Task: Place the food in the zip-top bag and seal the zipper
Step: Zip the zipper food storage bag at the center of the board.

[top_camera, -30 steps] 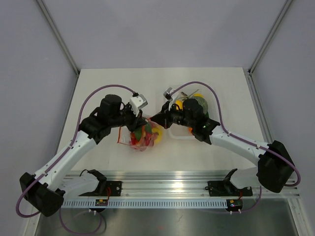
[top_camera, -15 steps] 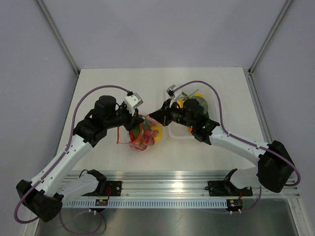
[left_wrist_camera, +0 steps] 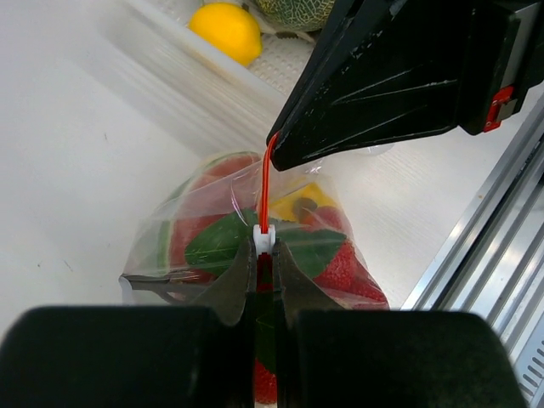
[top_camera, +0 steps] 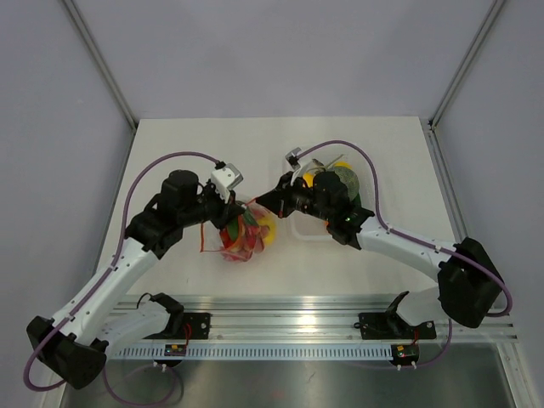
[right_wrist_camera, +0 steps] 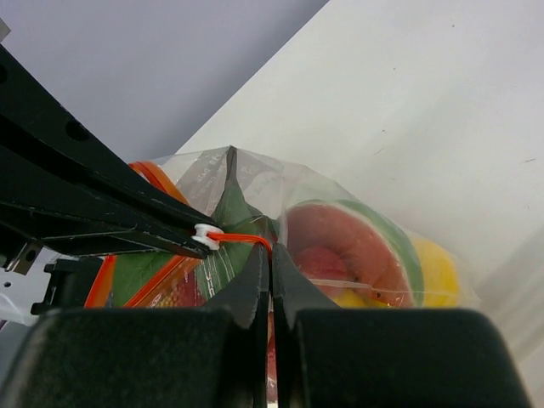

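Just left of the white tray was the zip-top bag, already holding food: a watermelon slice, strawberries and green leaves. The left pincer was clenched on the white slider of the zipper. The right pincer, on the tray side, was clamped on the red strip itself. Sealing looked to be the step in hand. To do it well, the right pincer should anchor its end firmly while the left draws the slider straight along the strip, away from the tray. The strip should be kept taut and level so that the thin plastic neither buckles nor snags.
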